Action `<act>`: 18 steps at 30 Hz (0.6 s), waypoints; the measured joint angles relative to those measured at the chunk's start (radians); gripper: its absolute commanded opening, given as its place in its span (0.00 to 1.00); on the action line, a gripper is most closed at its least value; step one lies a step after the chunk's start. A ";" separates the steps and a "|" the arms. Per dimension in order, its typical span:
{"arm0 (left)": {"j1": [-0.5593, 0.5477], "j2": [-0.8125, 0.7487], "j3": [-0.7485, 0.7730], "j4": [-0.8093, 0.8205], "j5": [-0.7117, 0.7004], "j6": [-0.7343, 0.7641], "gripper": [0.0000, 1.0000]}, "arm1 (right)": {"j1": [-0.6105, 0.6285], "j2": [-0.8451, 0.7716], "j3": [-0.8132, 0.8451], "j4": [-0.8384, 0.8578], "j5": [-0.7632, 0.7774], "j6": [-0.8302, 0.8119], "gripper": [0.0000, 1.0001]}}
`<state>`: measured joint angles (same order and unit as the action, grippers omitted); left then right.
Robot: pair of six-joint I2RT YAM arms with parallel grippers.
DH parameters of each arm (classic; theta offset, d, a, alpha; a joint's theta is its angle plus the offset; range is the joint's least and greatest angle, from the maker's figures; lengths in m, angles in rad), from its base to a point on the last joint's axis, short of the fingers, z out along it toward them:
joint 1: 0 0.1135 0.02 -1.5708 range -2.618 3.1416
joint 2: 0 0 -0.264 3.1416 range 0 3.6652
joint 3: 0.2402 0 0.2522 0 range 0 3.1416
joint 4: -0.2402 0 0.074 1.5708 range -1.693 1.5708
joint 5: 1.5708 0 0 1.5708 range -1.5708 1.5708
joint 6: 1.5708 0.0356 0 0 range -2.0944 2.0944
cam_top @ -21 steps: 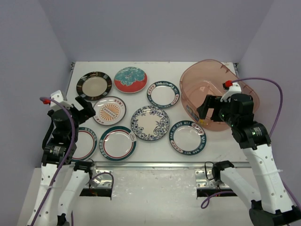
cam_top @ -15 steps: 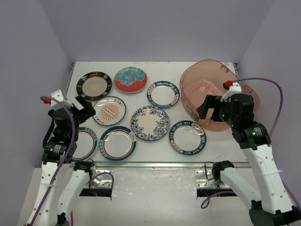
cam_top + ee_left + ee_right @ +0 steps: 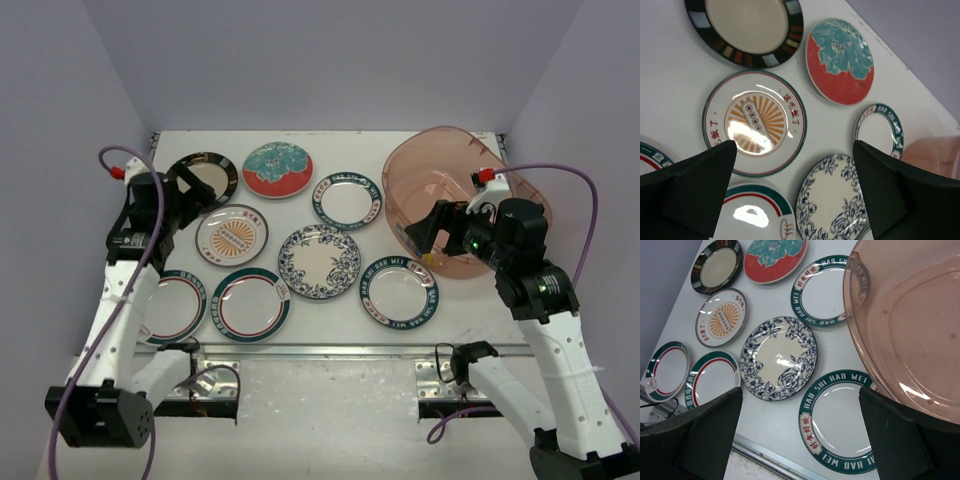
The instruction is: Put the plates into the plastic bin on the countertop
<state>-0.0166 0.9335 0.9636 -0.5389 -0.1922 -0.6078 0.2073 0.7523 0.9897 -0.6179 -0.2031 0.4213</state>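
Hovering left gripper [image 3: 794, 150] and right gripper [image 3: 800, 392] open, empty, we favoured pinching the round black-rimmed ceramic plate [image 3: 754, 122] squarely by its rim.

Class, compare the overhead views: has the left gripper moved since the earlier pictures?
Yes. The left gripper has moved farther back, from beside the orange sunburst plate to over the black-rimmed plate.

The white countertop [image 3: 360, 145] carried eight plates [image 3: 320, 261] spread flat from beneath the left gripper [image 3: 193, 192] across to the right gripper [image 3: 433, 230], under which the plastic bin [image 3: 440, 165] stood.
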 measured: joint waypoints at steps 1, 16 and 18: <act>0.060 0.045 0.014 0.022 0.059 -0.017 1.00 | 0.000 -0.001 0.000 0.005 -0.009 0.002 0.99; 0.481 0.753 0.056 0.434 0.478 -0.261 1.00 | 0.000 -0.047 0.000 0.067 -0.209 0.046 0.99; 0.481 0.843 0.059 0.452 0.487 -0.268 1.00 | 0.000 -0.068 -0.006 0.078 -0.222 0.047 0.99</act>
<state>0.4644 1.7769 1.0229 -0.0869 0.2952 -0.8756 0.2073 0.6840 0.9841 -0.5399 -0.4247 0.4679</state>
